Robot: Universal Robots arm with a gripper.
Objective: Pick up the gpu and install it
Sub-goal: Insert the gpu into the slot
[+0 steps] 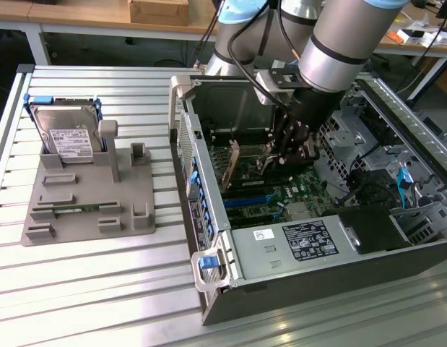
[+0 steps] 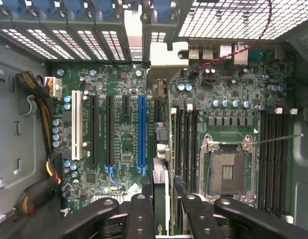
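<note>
Inside the open computer case (image 1: 209,238), which lies on its side on the slatted worktop (image 1: 86,289), the tool (image 1: 292,148) is lowered over the motherboard (image 1: 281,191). The tool is closed on the gpu (image 1: 246,165), gripping the card by its upper edge so that the connector edge faces down toward the board. In the exterior view the card hangs upright, with its bracket end at 9 o'clock of the tool, toward the case's rear wall.

In the wrist view the tool's black fingers (image 2: 141,214) clamp the card (image 2: 161,199) edge-on, so the card appears as 1 thin vertical strip. Edge-on carriage suits a slot that accepts the card only when it is perpendicular to the board. The strip sits just beside the blue expansion slot (image 2: 142,132), offset toward the memory slots (image 2: 186,139). Whether the card already touches the board cannot be determined.

On the worktop at 9 o'clock of the case, a grey parts fixture (image 1: 89,195) holds a hard drive (image 1: 68,137) upright, well apart from the work area. The slim bracket post (image 1: 109,148) beside it stands vacant, which fits the card having been lifted from there.
</note>
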